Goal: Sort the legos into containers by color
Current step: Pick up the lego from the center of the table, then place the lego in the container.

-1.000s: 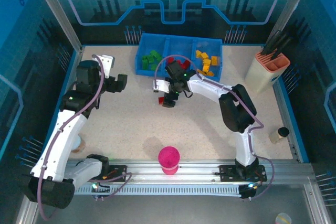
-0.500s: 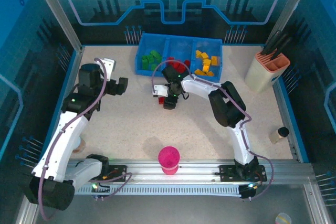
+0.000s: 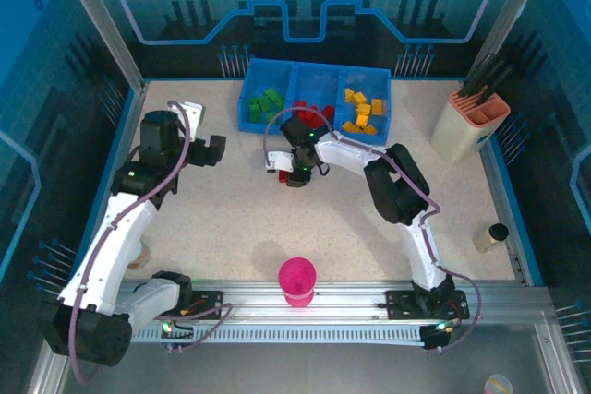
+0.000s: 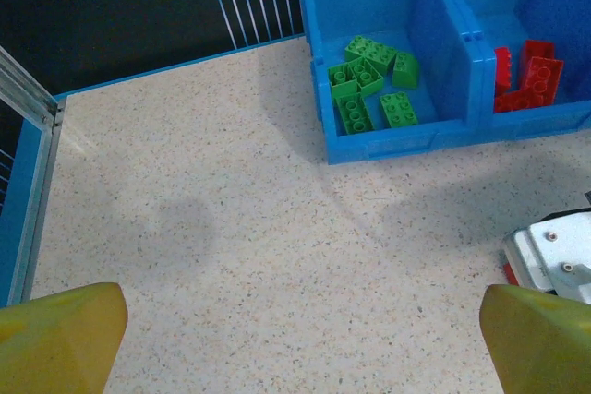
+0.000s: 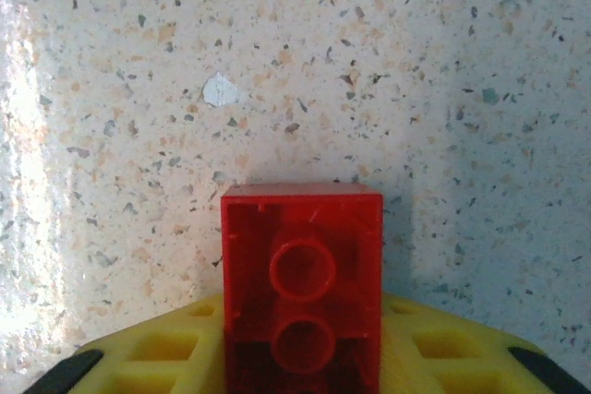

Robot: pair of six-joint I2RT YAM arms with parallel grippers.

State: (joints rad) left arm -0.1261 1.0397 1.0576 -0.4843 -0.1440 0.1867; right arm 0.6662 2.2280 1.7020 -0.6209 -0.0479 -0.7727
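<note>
A red lego [image 5: 302, 274] lies hollow side up on the speckled table, with my right gripper [image 5: 302, 362] shut on it between yellow fingers [image 5: 157, 357]. From above, that gripper [image 3: 292, 176] sits just in front of the blue tray [image 3: 319, 68], with the red lego [image 3: 283, 175] at its left. The containers hold green legos [image 3: 266, 103] on the left, red legos [image 3: 315, 115] in the middle and yellow legos [image 3: 360, 110] on the right. My left gripper [image 3: 213, 149] hangs open over bare table, left of the tray. Its view takes in the green legos [image 4: 370, 82] and red legos [image 4: 528, 85].
A magenta cup [image 3: 297, 280] stands near the front rail. A beige-and-pink utensil holder [image 3: 474, 119] stands at the back right, and a small dark-topped object [image 3: 491, 236] sits by the right edge. The blue tray's front wall [image 4: 397, 142] faces my left gripper.
My right gripper has moved down and closed on the red lego. The left arm has barely moved.
</note>
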